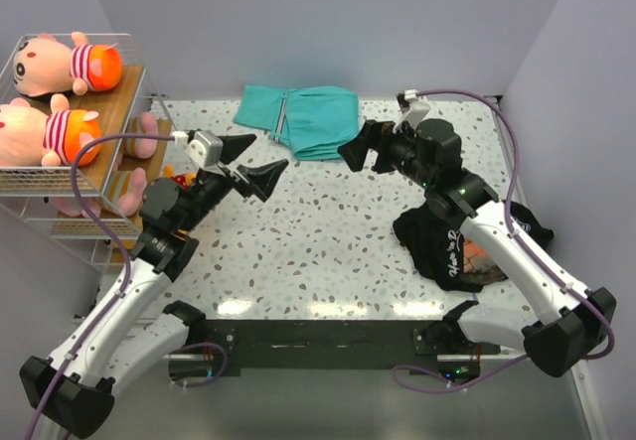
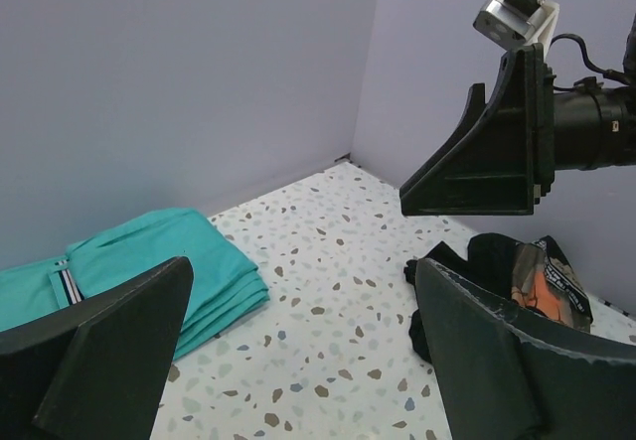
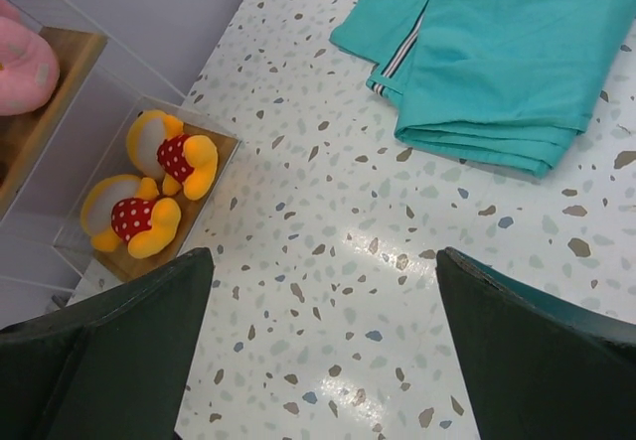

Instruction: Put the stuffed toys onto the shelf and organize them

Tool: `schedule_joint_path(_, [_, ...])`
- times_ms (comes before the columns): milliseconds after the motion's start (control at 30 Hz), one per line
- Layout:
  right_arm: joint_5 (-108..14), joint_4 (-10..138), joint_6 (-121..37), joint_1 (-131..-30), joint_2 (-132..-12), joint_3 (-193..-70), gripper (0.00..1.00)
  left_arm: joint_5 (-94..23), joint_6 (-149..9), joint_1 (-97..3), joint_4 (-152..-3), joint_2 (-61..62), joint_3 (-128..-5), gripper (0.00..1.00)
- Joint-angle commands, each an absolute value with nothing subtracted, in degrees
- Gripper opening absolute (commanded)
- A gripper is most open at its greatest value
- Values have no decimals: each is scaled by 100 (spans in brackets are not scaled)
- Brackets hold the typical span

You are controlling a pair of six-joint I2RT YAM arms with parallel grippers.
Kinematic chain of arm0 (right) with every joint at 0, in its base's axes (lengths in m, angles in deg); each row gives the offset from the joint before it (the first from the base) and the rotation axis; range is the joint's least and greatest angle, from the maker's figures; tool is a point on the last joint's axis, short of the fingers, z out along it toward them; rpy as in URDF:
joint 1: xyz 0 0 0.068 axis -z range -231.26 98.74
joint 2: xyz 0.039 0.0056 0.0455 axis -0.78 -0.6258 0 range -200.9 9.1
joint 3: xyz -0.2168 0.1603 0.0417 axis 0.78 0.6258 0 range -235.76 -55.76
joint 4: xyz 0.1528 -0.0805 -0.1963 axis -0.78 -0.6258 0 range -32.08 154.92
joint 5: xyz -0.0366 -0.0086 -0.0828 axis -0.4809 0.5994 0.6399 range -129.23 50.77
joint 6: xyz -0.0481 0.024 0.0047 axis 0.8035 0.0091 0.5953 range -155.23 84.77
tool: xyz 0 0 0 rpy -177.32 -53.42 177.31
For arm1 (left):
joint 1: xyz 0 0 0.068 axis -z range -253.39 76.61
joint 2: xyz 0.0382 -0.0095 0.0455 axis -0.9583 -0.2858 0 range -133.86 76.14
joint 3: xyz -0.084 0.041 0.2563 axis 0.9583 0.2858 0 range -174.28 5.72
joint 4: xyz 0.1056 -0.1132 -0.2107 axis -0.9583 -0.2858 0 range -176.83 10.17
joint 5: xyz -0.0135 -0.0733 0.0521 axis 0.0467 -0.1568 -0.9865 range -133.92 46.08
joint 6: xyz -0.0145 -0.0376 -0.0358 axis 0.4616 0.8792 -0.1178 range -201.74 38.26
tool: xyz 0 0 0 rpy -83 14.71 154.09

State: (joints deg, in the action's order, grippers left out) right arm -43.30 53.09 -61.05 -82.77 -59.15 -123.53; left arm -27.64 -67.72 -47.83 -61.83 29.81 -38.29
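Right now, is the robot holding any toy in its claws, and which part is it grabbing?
No, nothing is held. The left gripper and the right gripper are both open and empty.

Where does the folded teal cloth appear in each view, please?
Top external: teal cloth at top centre.
Left wrist: teal cloth at the left edge, below the middle.
Right wrist: teal cloth in the upper right corner.
Shared landmark: the speckled table beneath it.

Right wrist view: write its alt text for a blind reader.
Two orange stuffed toys in red dotted dresses lie low on the shelf at left. A folded teal cloth lies upper right on the speckled table; the open right gripper frames the bottom.
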Motion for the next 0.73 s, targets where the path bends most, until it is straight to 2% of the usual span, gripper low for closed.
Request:
schedule_joint_path(0, [-4397,5464,-6054,-8299,-5744,-12265,99,-2765,-6548,-4791,-5953,3034,-3691,100])
schedule_joint_path(700, [-4160,5613,-5993,-8299,-5743,-12098,99,-2933,-6724,-4791,-5883,3193,-3568,100])
